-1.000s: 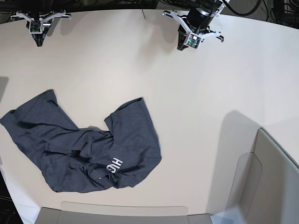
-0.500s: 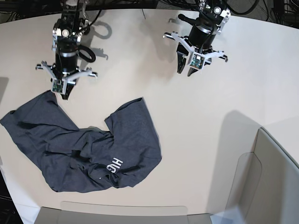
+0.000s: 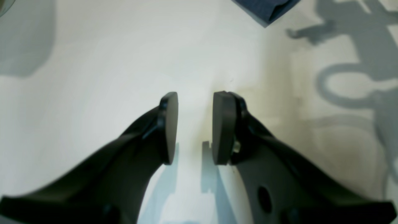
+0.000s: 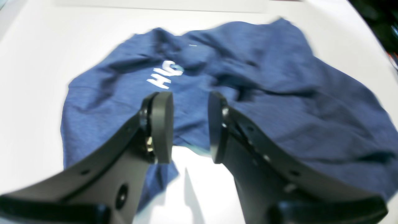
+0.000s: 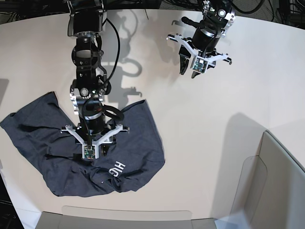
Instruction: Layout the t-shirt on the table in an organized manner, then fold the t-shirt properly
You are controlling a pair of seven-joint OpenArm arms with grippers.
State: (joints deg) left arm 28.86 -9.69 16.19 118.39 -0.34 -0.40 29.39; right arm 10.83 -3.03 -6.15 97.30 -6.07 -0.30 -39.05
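Bench (image 5: pixel 228 157): pale, bare beyond t-shirt. T-shirt (image 5: pixel 52 148): crumpled, lettering showing. Right gripper (image 5: pixel 89 151): over t-shirt middle, parted, empty; advise pinching single layer at hem. Left gripper (image 5: pixel 192 67): well clear of t-shirt, parted, empty.

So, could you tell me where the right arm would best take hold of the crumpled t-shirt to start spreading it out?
Probably the free corner of the t-shirt nearest the arms, coming down from above. That flap lies flat on the table with its edge exposed, whereas the middle is bunched in folds. The right gripper, fingers apart, hangs over that bunched middle, holding nothing.
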